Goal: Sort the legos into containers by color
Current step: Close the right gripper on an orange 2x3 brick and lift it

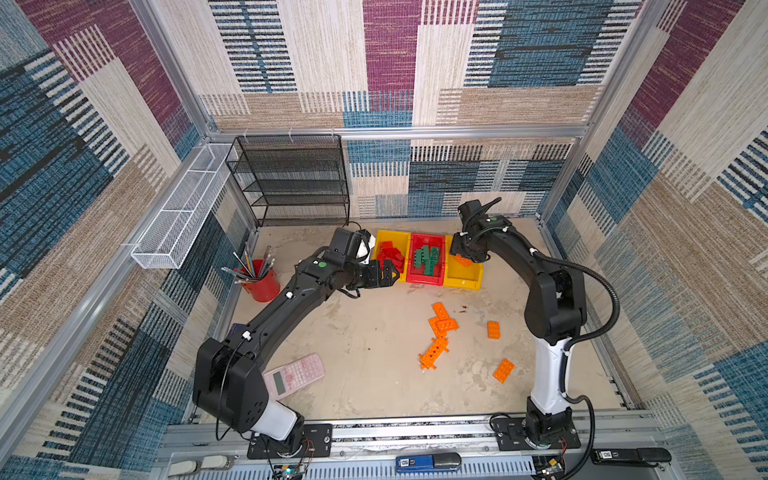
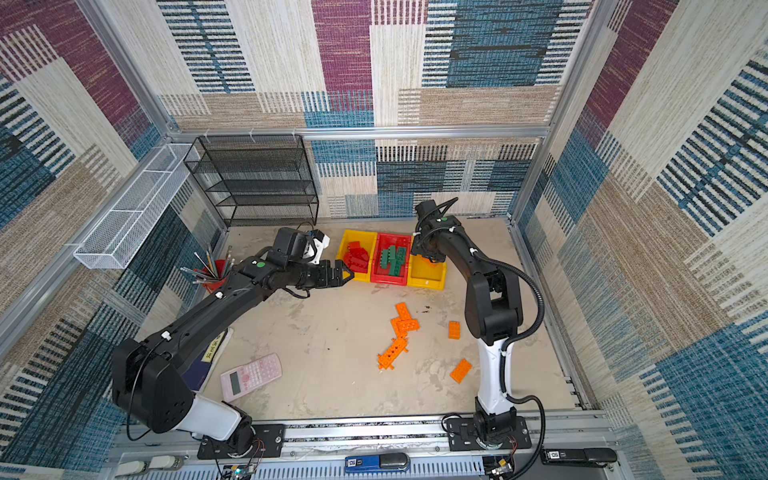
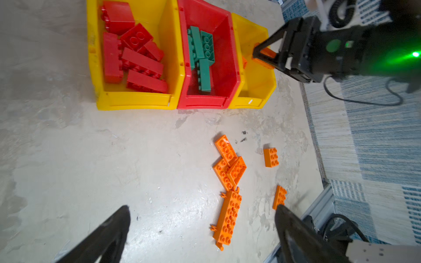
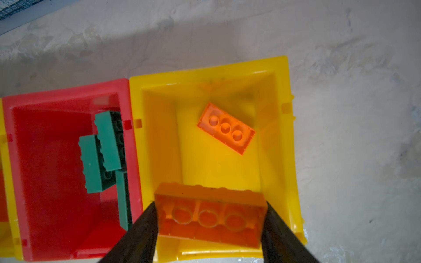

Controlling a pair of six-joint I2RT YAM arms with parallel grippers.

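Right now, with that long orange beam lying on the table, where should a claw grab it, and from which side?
Probably from straight above, pinching the long orange beam across its narrow width near mid-length. It lies flat, studs up, with both long sides free. One end sits close against the orange bricks, and both ends carry small pegs, so the ends look awkward.

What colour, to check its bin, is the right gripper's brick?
Orange brick, clearest in right wrist view.

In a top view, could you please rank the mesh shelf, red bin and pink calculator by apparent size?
1. mesh shelf, clearly largest.
2. red bin and pink calculator: about alike, so unranked.
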